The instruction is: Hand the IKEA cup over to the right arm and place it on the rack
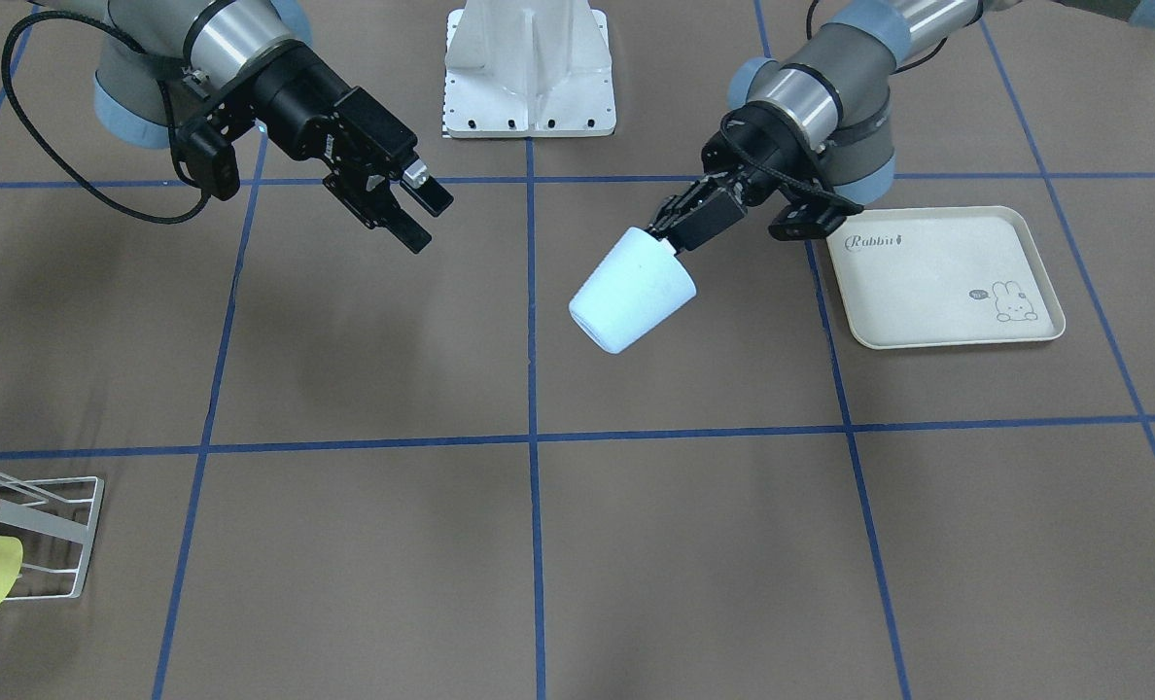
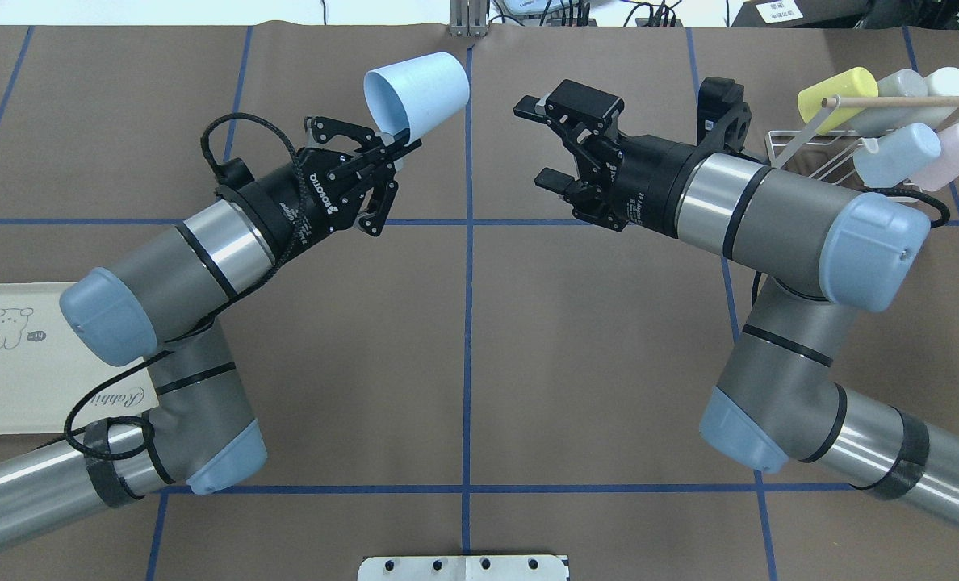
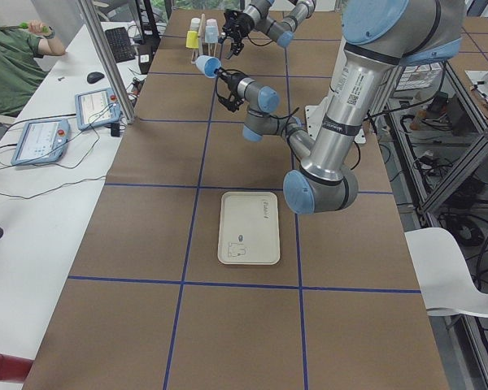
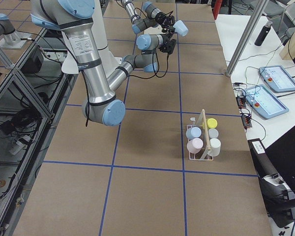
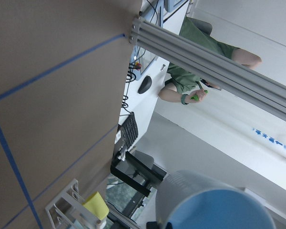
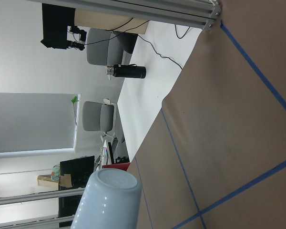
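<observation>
The left claw (image 2: 403, 147) is pinching the rim of the light blue cup (image 2: 419, 87), near the top middle of the overhead view. The cup is up in the air over the brown desk (image 2: 592, 363). It is tipped on its side, with its open mouth toward the left claw and its closed bottom pointing away. The right claw (image 2: 539, 142) is wide open with nothing in it. It is just to the right of the cup and does not touch it. The white wire rack (image 2: 780, 149) sits at the upper right with five cups on it. A cream tray (image 2: 11, 395) with a bunny picture lies at the lower left.
</observation>
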